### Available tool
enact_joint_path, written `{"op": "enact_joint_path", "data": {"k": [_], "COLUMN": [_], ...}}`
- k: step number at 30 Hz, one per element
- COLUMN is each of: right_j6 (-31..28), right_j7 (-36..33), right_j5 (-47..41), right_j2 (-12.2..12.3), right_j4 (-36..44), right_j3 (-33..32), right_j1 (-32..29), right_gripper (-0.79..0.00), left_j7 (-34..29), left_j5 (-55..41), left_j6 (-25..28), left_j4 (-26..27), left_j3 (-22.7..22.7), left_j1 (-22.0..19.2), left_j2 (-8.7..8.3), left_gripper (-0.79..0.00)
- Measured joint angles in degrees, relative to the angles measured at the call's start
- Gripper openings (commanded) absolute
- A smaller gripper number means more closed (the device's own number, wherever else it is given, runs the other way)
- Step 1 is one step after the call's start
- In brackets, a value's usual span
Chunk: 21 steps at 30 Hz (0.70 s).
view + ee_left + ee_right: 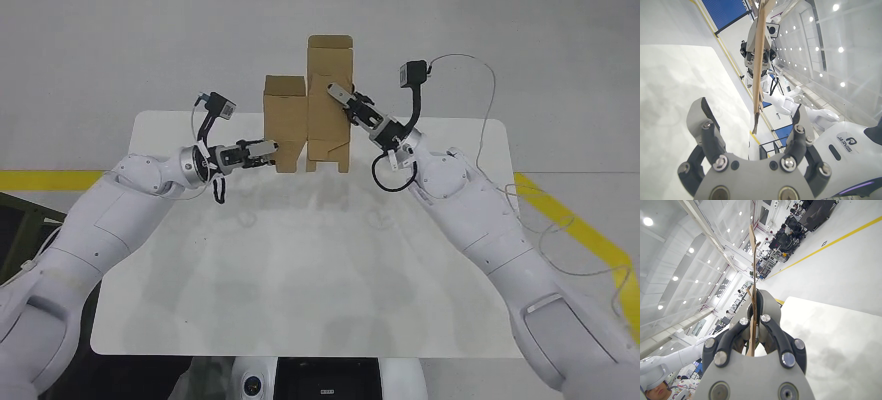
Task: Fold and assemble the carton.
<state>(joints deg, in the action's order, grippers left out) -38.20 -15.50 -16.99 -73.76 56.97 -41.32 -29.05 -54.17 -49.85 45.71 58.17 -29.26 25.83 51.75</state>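
Observation:
A flattened brown carton [318, 110] stands upright in the air over the far edge of the white table [300, 280]. My right gripper [338, 97] is shut on its right side, about halfway up. The right wrist view has the carton [754, 266] edge-on, pinched between the fingers [768, 306]. My left gripper [272, 152] is open at the carton's lower left corner. In the left wrist view the thin cardboard edge [759, 66] reaches in between the fingers of my open left gripper [751, 106], apart from both pads. Farther off, the right gripper [757, 55] clamps the cardboard.
The table top [677, 75] is bare white in front of both arms. A yellow floor line [560, 215] runs past the table's right side, and another [50, 180] on the left.

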Motion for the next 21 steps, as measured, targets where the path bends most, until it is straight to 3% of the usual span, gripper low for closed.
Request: {"op": "enact_joint_path", "data": {"k": [4, 14, 15, 16, 17, 18, 21], "right_j6": [-0.3, -0.6, -0.6, -0.6, -0.5, -0.5, -0.9], "right_j7": [-0.6, -1.4, -1.4, -1.5, -1.6, -1.8, -3.4], "right_j5": [0.3, 1.7, 1.9, 2.0, 2.1, 2.1, 1.2], "right_j2": [-0.5, -1.4, -1.5, -1.6, -1.7, -1.8, -2.0], "right_j4": [-0.4, -1.0, -1.0, -1.0, -1.0, -1.0, -1.1], "right_j3": [-0.7, -2.5, -2.7, -2.8, -3.0, -3.2, -3.7], "right_j1": [-0.1, -0.8, -0.9, -1.0, -1.0, -1.1, -1.4], "right_gripper": [-0.785, -0.785, -0.739, -0.499, -0.043, 0.000, 0.000], "left_j7": [-0.8, -4.5, -5.0, -5.3, -5.6, -6.1, -7.3], "left_j5": [0.1, -1.4, -1.6, -1.7, -1.8, -1.9, -2.2], "left_j6": [-0.8, -2.5, -2.6, -2.7, -2.8, -3.0, -3.7], "left_j4": [0.1, -0.2, -0.3, -0.3, -0.4, -0.4, -0.7], "left_j3": [-1.2, -4.3, -4.7, -5.0, -5.3, -5.7, -6.8], "left_j1": [0.6, 2.1, 2.2, 2.3, 2.4, 2.5, 2.8], "left_j2": [0.45, 1.42, 1.52, 1.61, 1.68, 1.76, 1.92], "left_gripper": [-0.785, -0.785, -0.785, -0.785, -0.785, -0.785, -0.785]}}
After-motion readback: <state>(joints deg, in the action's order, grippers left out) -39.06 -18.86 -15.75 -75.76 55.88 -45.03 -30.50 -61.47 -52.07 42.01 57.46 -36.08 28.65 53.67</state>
